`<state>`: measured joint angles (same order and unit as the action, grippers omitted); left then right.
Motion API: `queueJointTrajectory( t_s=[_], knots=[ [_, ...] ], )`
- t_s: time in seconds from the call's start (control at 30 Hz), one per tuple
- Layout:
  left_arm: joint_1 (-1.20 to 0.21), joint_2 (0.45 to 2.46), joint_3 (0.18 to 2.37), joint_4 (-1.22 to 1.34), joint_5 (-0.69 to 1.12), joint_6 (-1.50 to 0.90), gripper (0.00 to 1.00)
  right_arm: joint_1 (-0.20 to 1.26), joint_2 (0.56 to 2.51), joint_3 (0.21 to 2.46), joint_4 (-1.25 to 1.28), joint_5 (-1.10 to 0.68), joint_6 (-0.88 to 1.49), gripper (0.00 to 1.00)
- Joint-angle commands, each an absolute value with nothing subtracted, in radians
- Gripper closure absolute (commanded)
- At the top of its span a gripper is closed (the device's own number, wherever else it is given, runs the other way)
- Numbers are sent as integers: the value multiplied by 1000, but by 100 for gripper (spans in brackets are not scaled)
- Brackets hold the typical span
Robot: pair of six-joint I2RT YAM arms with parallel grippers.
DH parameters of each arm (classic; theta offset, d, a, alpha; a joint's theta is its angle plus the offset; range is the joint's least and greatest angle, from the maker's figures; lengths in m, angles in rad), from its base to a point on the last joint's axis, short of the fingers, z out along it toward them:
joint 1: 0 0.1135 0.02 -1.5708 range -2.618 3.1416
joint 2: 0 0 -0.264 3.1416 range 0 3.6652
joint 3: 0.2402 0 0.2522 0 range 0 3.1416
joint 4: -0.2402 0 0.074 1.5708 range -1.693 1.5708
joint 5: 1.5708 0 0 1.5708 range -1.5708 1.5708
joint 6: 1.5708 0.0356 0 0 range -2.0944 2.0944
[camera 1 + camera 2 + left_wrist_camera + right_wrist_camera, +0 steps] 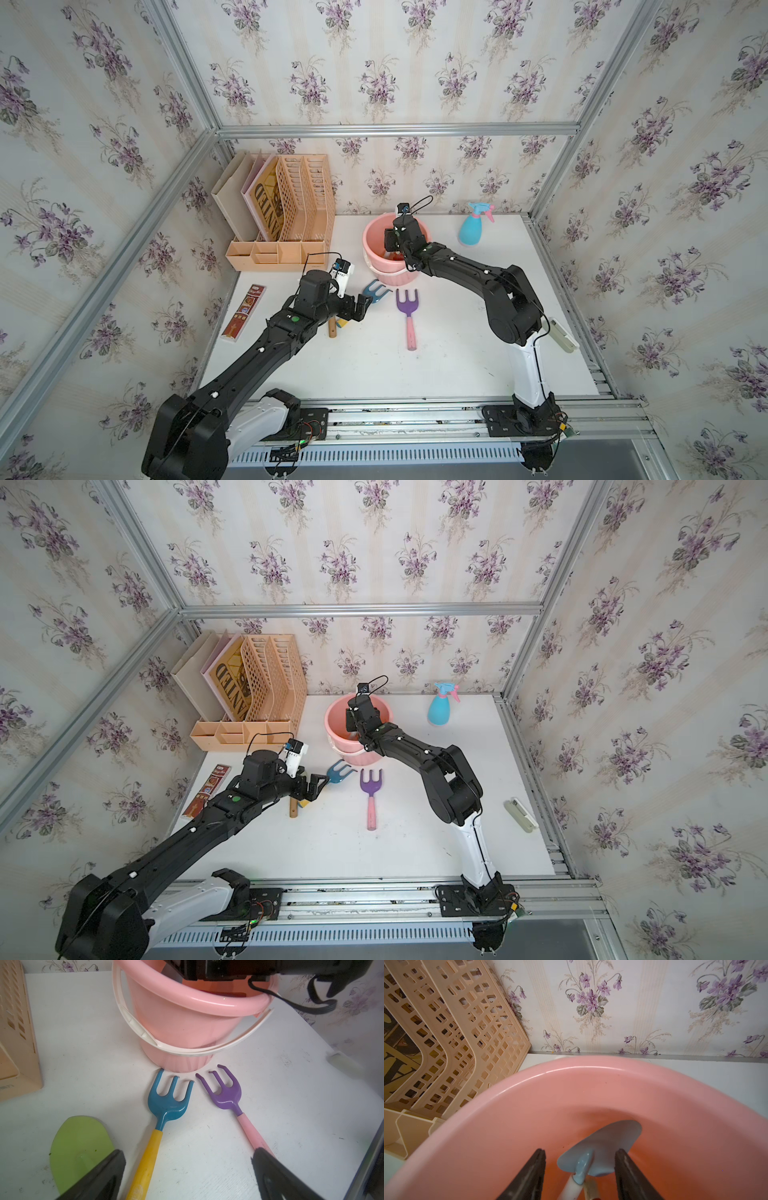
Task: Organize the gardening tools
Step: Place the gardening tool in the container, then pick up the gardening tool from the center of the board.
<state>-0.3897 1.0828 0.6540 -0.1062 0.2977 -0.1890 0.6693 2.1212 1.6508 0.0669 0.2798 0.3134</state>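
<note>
Blind spots from my seat

In both top views my left arm (286, 332) covers the shovel (332, 329) at 7 o'clock of the bucket (374, 245), all but its handle end. The right arm (457, 266) masks most of the bucket's floor. The trowel (608, 1142) and blue fork (166, 1103) handles run out of the wrist frames. A pale thing (345, 1062) is too blurred to name.

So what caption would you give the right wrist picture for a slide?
The right hand sits open inside the pink bucket, a light-blue trowel lying loose beneath it.
</note>
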Motion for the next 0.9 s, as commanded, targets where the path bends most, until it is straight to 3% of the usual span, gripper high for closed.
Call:
queueJointTrajectory(
  t_s=[0.0, 0.33, 0.7, 0.87],
  knots=[
    [-389, 1096, 677, -143, 247, -174, 1, 670, 2072, 1628, 124, 282, 303, 38],
    [-404, 1211, 792, -341, 71, -154, 1, 670, 1924, 1610, 85, 244, 303, 26],
    [-560, 1520, 1061, -634, -122, -53, 11, 669, 1669, 1498, -73, 145, 345, 26],
    [-574, 1624, 1123, -667, -156, -52, 22, 663, 1488, 1335, -40, 53, 415, 25]
  ],
)
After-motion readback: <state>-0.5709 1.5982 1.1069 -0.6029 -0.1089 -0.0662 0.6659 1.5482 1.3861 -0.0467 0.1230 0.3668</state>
